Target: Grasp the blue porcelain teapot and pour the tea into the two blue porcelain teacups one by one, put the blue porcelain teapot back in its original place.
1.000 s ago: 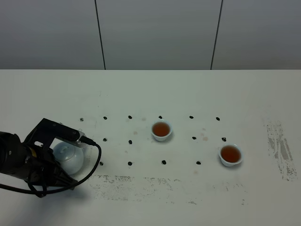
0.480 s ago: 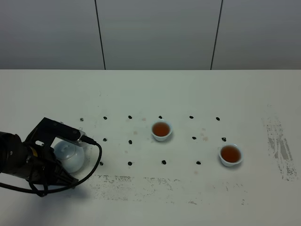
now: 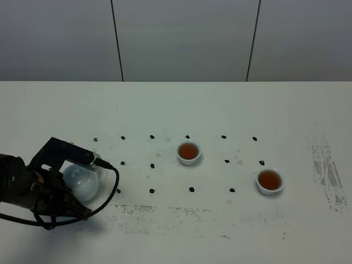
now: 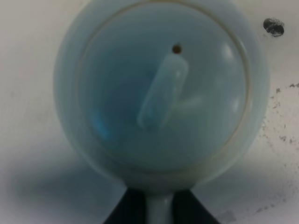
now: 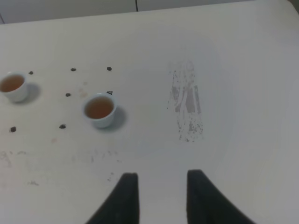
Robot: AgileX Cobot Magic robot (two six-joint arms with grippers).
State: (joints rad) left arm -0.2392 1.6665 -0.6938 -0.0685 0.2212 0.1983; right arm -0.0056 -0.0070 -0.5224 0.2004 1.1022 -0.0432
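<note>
The blue porcelain teapot (image 3: pixel 82 182) stands on the table at the left, and its lid and knob fill the left wrist view (image 4: pixel 161 88). My left gripper (image 3: pixel 70 193) is shut on the teapot's loop handle, with a dark finger on each side of it (image 4: pixel 160 198). Both blue porcelain teacups hold brown tea: one stands mid-table (image 3: pixel 188 152) and one further right (image 3: pixel 269 181). They also show in the right wrist view as the near teacup (image 5: pixel 99 109) and the far teacup (image 5: pixel 13 86). My right gripper (image 5: pixel 161 173) hovers over bare table right of the cups, jaws apart and empty.
Small black marker dots (image 3: pixel 152 165) form a grid on the white table (image 3: pixel 176 104). Scuffed grey patches lie along the front (image 3: pixel 165 212) and at the far right (image 3: pixel 327 170). A grey panelled wall stands behind the table. The left arm's cable (image 3: pixel 113 181) loops beside the teapot.
The left arm and the teapot have shifted very slightly. The cups and the right gripper have not moved.
</note>
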